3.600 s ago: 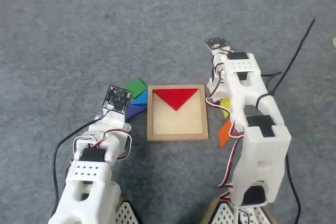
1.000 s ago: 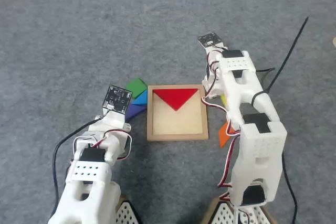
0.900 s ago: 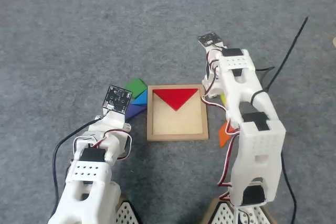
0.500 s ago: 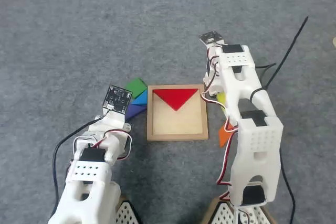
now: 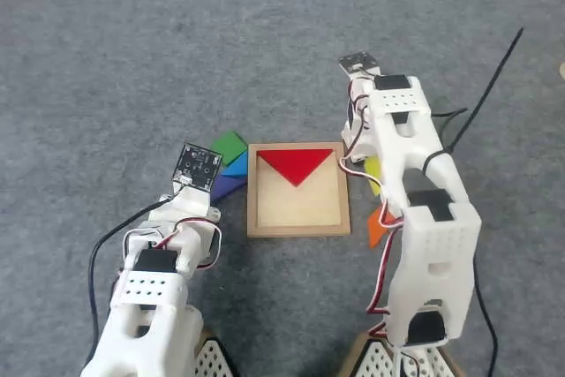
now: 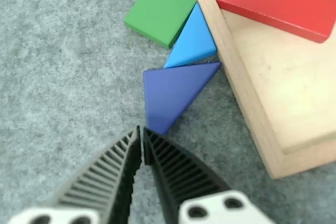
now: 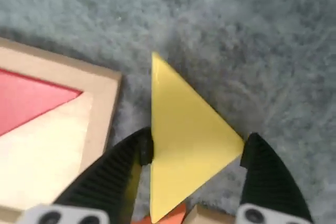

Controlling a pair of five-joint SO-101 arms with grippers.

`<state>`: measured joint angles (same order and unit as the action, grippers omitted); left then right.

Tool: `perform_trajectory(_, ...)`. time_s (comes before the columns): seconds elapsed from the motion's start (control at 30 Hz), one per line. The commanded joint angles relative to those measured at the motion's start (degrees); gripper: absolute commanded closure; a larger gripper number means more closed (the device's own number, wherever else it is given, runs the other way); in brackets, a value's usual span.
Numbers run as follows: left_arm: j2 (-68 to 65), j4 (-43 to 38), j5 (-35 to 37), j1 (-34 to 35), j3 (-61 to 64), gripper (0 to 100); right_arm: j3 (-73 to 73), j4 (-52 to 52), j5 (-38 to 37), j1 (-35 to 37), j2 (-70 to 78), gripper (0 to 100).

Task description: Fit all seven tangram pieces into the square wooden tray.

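Observation:
The square wooden tray (image 5: 297,222) lies mid-table with a red triangle (image 5: 294,163) against its far edge. Left of it sit a green square (image 5: 229,145), a light blue triangle (image 5: 237,163) and a dark blue triangle (image 5: 228,185). My left gripper (image 6: 140,129) is shut and empty, its tips just short of the dark blue triangle (image 6: 173,93). On the tray's right, my right gripper (image 7: 197,148) is low over the carpet, its fingers closed on a flat yellow triangle (image 7: 184,129). An orange piece (image 5: 378,225) lies nearer me, partly under the right arm.
Grey carpet covers the table. In the right wrist view the tray rim (image 7: 100,108) lies close beside the yellow triangle, and the orange piece (image 7: 168,214) touches that triangle's near point. A black cable (image 5: 494,94) trails off to the right.
The right arm has shifted slightly away and toward the tray's right edge and is still moving; more of the yellow triangle shows beside it. The left arm and the pieces have not moved.

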<state>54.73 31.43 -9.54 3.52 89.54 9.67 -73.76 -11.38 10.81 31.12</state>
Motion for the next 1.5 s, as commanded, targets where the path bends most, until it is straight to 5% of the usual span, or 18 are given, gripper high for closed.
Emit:
perform_trajectory(0.0, -0.09, -0.88, 0.09, 0.0, -2.42, 99, -0.62, -0.57, 0.88, -0.48, -7.25, 76.3)
perform_trajectory(0.27, -0.09, -0.88, 0.09, 0.0, -2.42, 99, -3.43, -0.75, 0.88, -0.48, -12.7, 76.3)
perform_trajectory(0.5, -0.09, -0.88, 0.09, 0.0, -2.42, 99, -6.77, 0.13, 1.05, -0.13, -8.57, 62.0)
perform_trajectory(0.93, -0.09, -0.88, 0.09, 0.0, -2.42, 99, -6.68, 5.49, 7.82, 0.66, -3.12, 63.7)
perform_trajectory(1.13, -0.09, -0.88, 0.09, 0.0, -2.42, 99, -6.59, 5.76, 8.18, 0.66, -1.19, 79.0)
perform_trajectory(1.47, -0.09, -0.88, 0.09, 0.0, -2.42, 99, -6.59, 5.76, 8.09, 0.48, -1.36, 74.6)
